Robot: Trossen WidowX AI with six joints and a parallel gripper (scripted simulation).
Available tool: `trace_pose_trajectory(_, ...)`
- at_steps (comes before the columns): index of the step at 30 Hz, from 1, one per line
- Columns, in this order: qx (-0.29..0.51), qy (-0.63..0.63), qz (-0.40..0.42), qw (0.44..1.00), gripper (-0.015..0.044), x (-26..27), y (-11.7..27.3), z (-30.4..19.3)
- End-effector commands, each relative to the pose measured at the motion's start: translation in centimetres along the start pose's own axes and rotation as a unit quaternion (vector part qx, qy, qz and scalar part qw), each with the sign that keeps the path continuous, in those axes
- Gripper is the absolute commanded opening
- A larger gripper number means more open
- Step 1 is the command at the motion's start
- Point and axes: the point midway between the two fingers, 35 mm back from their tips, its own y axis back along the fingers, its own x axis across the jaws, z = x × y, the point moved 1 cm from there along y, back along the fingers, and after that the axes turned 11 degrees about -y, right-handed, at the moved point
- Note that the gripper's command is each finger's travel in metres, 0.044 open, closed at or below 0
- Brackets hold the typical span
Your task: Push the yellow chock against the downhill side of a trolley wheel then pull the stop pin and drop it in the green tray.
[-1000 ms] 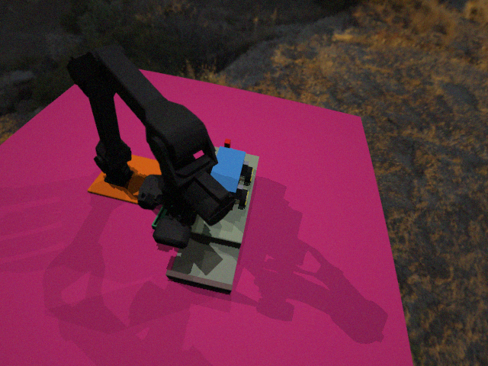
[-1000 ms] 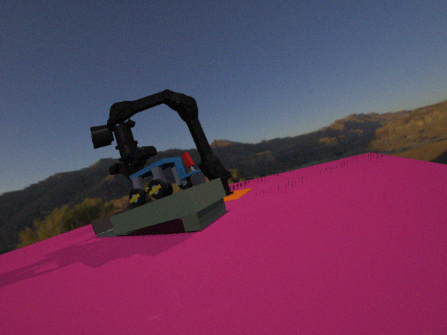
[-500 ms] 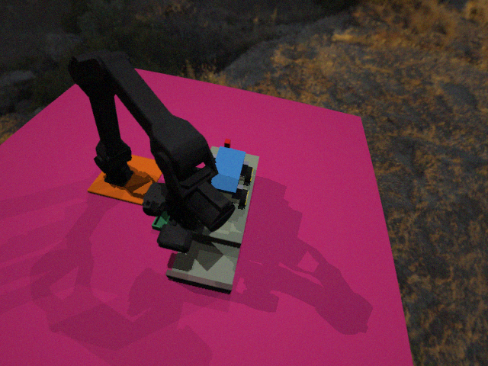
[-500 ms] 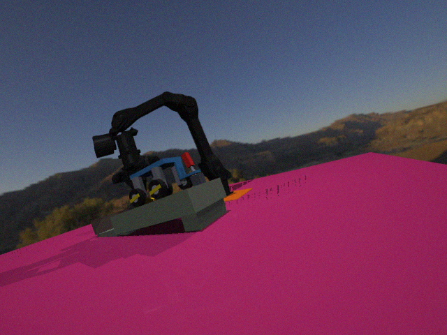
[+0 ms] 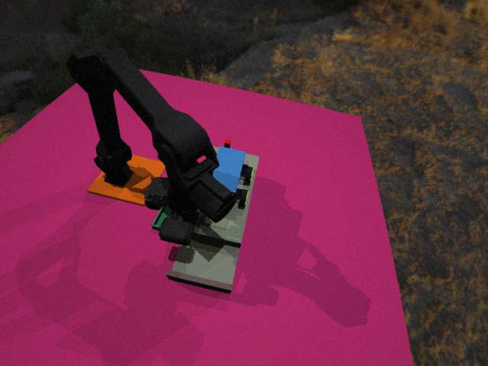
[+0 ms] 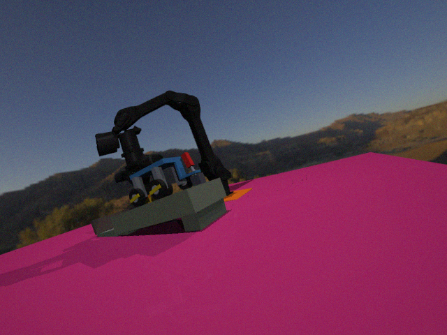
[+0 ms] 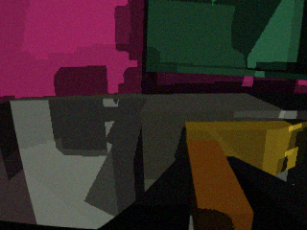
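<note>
The blue trolley stands on the grey ramp. The red-headed stop pin stands upright in its seat at the uphill end. My gripper is shut on the orange handle of the yellow chock, at the trolley's downhill end on the tray side. Bright yellow wheel parts show close to the chock at the right of the wrist view. The chock's black base is hidden, so I cannot tell whether it rests on the ramp or touches a wheel. The green tray lies beside the ramp, partly covered by the arm.
The arm's base stands on an orange plate on the magenta table. The arm reaches over the tray and the ramp's side. A dark step crosses the ramp below the trolley.
</note>
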Motion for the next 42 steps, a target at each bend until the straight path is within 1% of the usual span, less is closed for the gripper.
trace_pose_trajectory(1, 0.002, -0.001, -0.001, 1.000, 0.0000, -0.5, 0.0, 0.1)
trace_pose_trajectory(18, 0.002, -0.001, -0.002, 1.000, 0.0000, -2.3, 0.0, 0.5)
trace_pose_trajectory(27, 0.001, 0.000, 0.001, 1.000, 0.0000, -1.8, 0.0, 0.4)
trace_pose_trajectory(34, 0.001, 0.000, 0.001, 1.000, 0.0184, -1.8, 0.0, 0.4)
trace_pose_trajectory(38, 0.001, 0.000, 0.001, 1.000, 0.0190, -1.8, 0.3, 0.4)
trace_pose_trajectory(42, 0.002, -0.001, -0.001, 1.000, 0.0190, -1.8, 1.7, 0.5)
